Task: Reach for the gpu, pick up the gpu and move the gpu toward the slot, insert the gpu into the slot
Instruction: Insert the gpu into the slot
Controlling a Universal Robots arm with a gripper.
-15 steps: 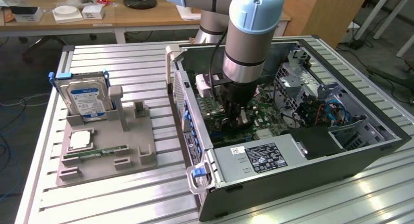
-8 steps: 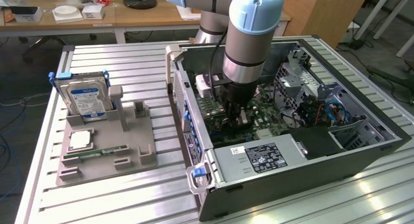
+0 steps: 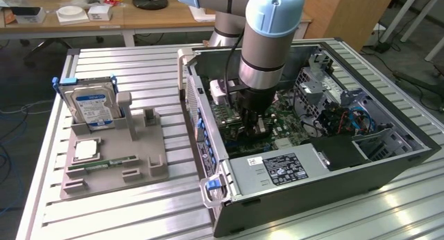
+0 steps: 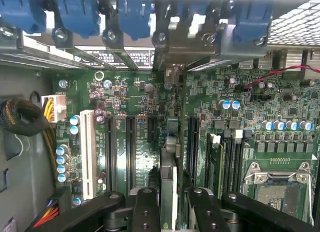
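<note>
In the wrist view the tool (image 4: 169, 204) lies nearest the camera, its two black fingers (image 4: 146, 209) closed partway on the gpu (image 4: 169, 187), which is seen edge-on between them as a thin upright card. The gpu's lower edge sits on or just above the green motherboard (image 4: 140, 99), in line with a long narrow connector that runs toward twelve o'clock; whether it is seated in the slot cannot be told, and the slot itself cannot be picked out with certainty.

In the exterior view, starting at nine o'clock, a grey fixture (image 3: 114, 151) stands on the ribbed metal counter (image 3: 125, 214). It holds a blue-labelled hard drive (image 3: 93, 107) upright, with a square processor (image 3: 87, 149) and a narrow green memory stick (image 3: 104, 163) lying flat just in front of it. Toward the centre lies the open computer case (image 3: 333, 167) on its side, the labelled power supply (image 3: 277, 170) at its six o'clock end. The robot arm (image 3: 267, 42) comes down from twelve o'clock into the case, and the tool (image 3: 251, 127) is low over the motherboard (image 3: 295, 127). At three o'clock inside the case are a drive cage and blue cables (image 3: 357, 118).
</note>
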